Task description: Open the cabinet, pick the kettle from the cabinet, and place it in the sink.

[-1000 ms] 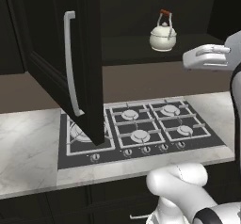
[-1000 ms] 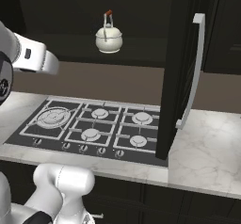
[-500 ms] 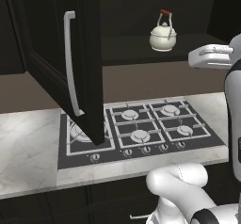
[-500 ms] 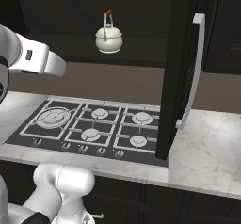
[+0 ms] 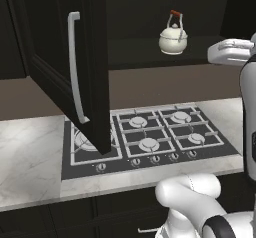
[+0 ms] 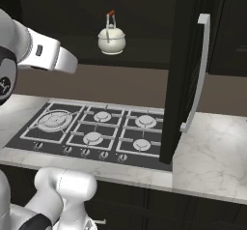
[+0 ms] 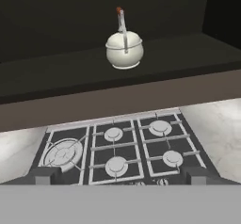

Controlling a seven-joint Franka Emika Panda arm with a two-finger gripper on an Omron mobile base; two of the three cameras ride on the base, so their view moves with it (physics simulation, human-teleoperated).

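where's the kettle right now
The kettle stands upright on the open cabinet's shelf, above the gas hob, between the swung-open doors; in the hand view it sits top centre.

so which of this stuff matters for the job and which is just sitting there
For the job:
- cabinet, doors open
- kettle, on the cabinet shelf

Just there:
- hob
- marble counter
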